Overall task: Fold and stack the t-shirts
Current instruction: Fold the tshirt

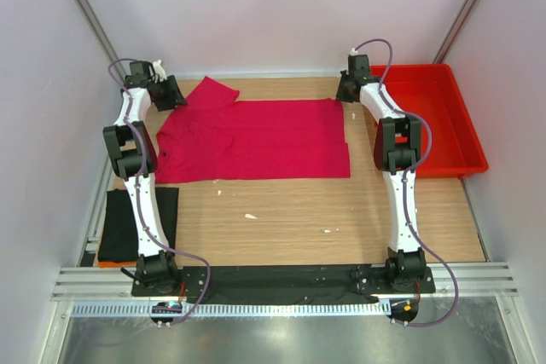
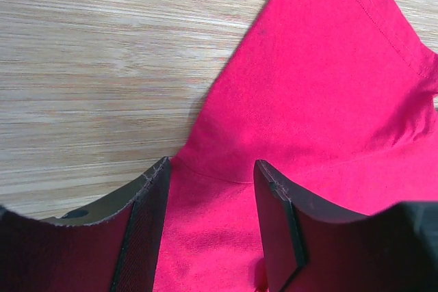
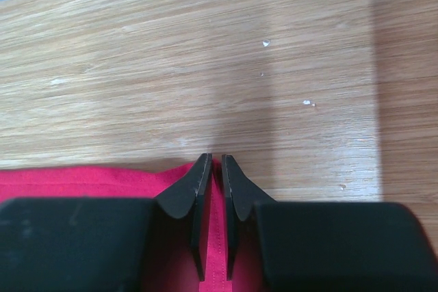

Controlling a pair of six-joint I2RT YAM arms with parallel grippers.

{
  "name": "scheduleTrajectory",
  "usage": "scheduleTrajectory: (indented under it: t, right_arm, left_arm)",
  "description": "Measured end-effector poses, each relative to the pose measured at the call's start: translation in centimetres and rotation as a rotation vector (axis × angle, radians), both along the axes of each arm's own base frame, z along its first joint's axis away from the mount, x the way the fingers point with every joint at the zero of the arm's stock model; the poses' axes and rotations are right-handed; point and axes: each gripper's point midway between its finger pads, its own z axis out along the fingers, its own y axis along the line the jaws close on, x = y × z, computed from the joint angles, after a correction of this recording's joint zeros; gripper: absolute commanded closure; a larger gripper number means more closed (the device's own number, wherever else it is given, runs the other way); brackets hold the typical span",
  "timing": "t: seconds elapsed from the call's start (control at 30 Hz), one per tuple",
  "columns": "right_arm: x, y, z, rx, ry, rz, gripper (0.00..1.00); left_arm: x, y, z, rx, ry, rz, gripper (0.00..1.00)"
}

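Crimson t-shirt (image 1: 256,138) lay flat at the far side of the table (image 1: 299,219). Your right gripper (image 3: 216,169) was pinched on its hem corner. Your left gripper (image 2: 213,166) stood half-open over the shoulder, holding nothing. You'd best have closed it before lifting both evenly.

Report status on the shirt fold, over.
Left gripper open over pink t-shirt, sleeve end. Right gripper pinching its far right corner. Black t-shirt lies near left. Nothing blocking.
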Motion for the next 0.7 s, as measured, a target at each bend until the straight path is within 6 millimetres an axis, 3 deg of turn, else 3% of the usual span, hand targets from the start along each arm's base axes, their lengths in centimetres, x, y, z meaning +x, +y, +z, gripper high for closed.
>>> scheduleTrajectory:
  t: [0.37, 0.57, 0.7]
  right_arm:
    - [0.02, 0.08, -0.06, 0.004, 0.000, 0.003, 0.88]
    - [0.03, 0.11, -0.09, 0.007, 0.000, 0.001, 0.99]
    - [0.16, 0.22, -0.07, 0.012, -0.002, 0.002, 0.99]
  left_arm:
    - [0.23, 0.70, -0.08, 0.027, 0.002, 0.037, 0.45]
    - [0.24, 0.79, -0.12, 0.031, 0.002, 0.040, 0.53]
    - [0.26, 0.90, -0.14, 0.038, 0.001, 0.040, 0.55]
